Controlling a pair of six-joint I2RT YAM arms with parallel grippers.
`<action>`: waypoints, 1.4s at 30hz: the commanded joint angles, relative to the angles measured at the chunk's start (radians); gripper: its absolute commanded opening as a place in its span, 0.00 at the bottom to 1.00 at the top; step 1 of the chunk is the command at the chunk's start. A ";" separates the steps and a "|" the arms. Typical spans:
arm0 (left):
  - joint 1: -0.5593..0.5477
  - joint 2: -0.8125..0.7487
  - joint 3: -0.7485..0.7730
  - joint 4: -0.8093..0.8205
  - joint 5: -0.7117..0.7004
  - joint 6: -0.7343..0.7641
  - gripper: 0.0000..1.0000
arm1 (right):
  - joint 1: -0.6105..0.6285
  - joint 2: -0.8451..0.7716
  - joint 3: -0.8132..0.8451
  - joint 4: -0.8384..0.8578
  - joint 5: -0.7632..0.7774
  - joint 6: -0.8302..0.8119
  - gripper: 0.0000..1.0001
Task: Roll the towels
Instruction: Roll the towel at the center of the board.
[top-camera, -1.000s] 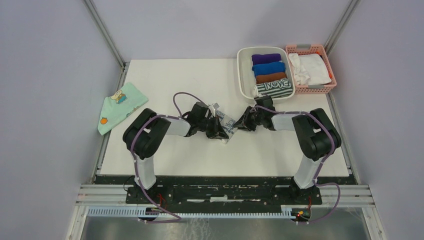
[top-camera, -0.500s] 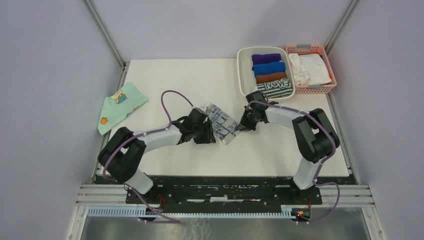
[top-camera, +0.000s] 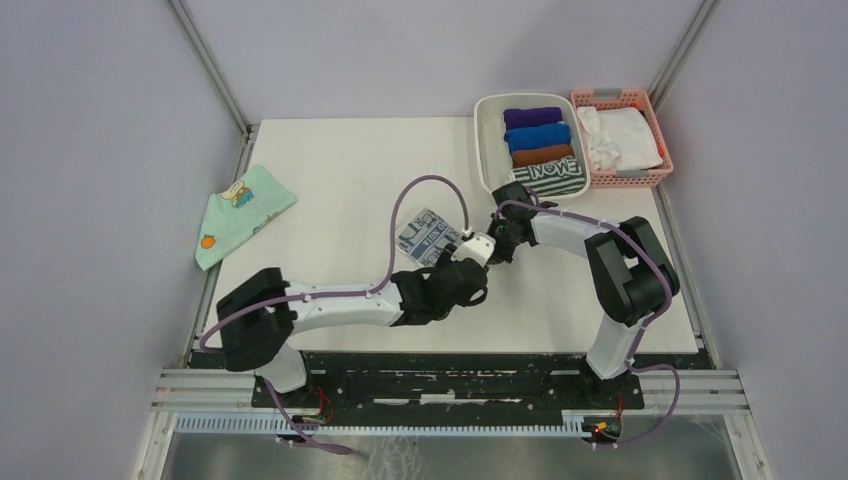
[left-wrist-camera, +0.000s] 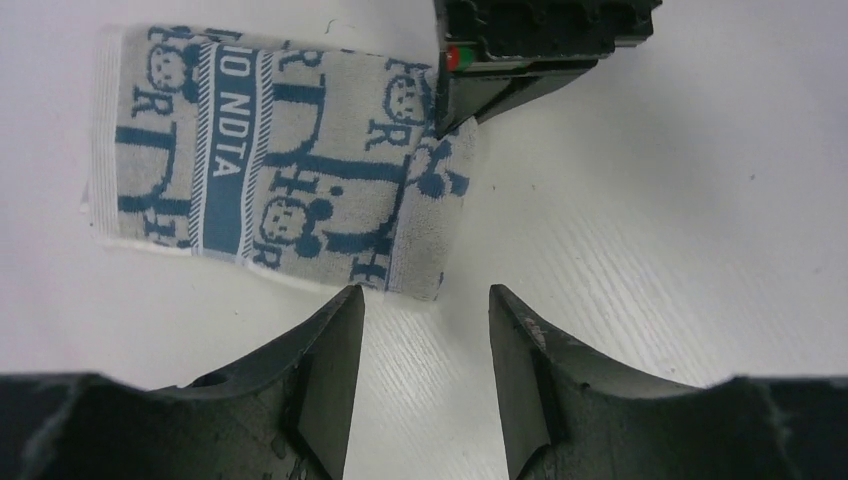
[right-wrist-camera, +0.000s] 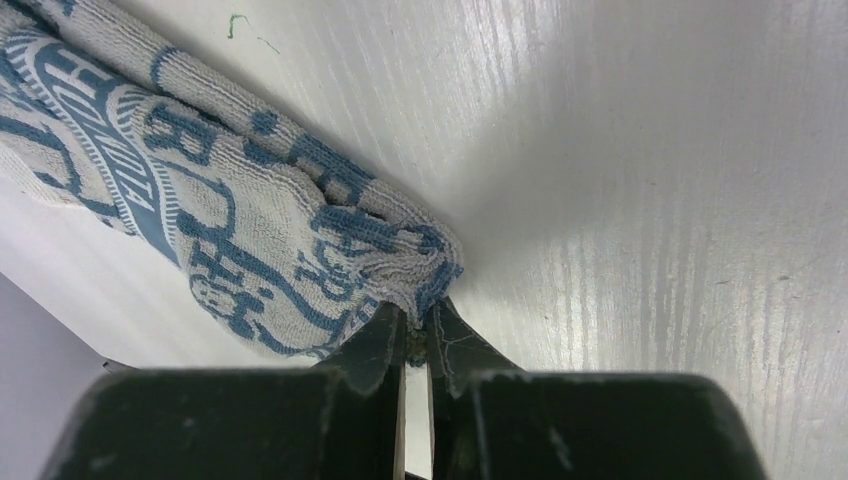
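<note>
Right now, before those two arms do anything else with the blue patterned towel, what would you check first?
1. Right gripper has the blue-grey towel: ok, shut on one bunched corner.
2. Left gripper ready: ok, jaws open and empty, just short of the towel's near edge.
3. Towel rolled: not ok, it lies flat and unrolled on the table.
4. Grippers apart: ok, close together but not touching.
5. Striped towel put away: ok, rolled in the white bin.
6. Grip firm enough to pull the corner: cannot tell.
</note>
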 joint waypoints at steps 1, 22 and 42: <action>-0.040 0.117 0.062 0.093 -0.124 0.207 0.57 | -0.004 0.015 0.008 -0.053 0.005 0.009 0.11; -0.080 0.366 0.168 0.092 -0.171 0.348 0.59 | -0.006 0.040 -0.005 -0.033 -0.035 0.015 0.12; -0.038 0.457 0.188 -0.042 -0.191 0.263 0.62 | -0.014 0.040 -0.016 -0.026 -0.051 0.013 0.12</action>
